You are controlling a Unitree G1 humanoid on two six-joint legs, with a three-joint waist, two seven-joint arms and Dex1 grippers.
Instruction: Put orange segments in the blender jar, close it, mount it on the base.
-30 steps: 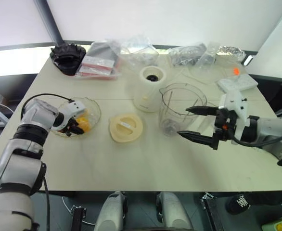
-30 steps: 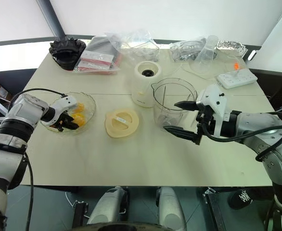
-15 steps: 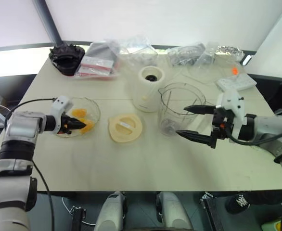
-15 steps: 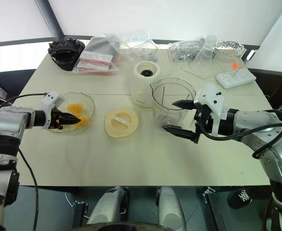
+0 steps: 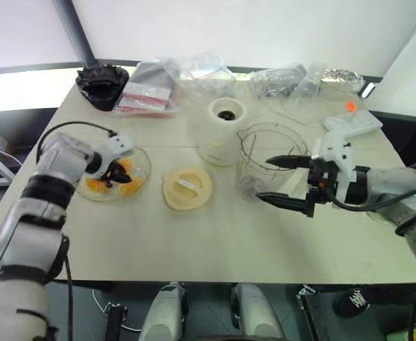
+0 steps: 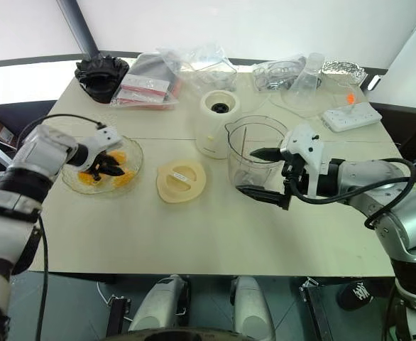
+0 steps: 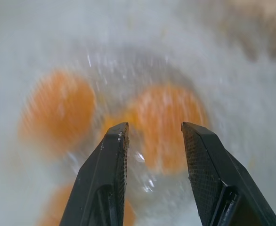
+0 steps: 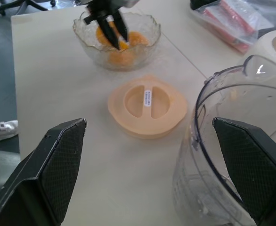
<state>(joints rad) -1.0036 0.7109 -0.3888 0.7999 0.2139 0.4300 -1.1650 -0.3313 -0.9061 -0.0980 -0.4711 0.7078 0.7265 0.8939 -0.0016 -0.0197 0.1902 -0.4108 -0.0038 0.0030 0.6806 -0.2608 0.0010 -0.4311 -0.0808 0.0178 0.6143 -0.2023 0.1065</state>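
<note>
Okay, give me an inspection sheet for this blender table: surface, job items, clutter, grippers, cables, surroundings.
Surface: cream table, no spills seen.
Job's things: orange segments in a shallow clear bowl; blender jar upright, open, no fruit seen inside; base behind it, socket bare; cream lid flat between bowl and jar.
Clutter: plastic bags along the far edge, black object at the far left corner, white power strip far right.
Grippers: left gripper in the bowl, fingers apart over the segments; right gripper open wide beside the jar.
Cables: black cable on the left arm.
Surroundings: nothing seen of note.
</note>
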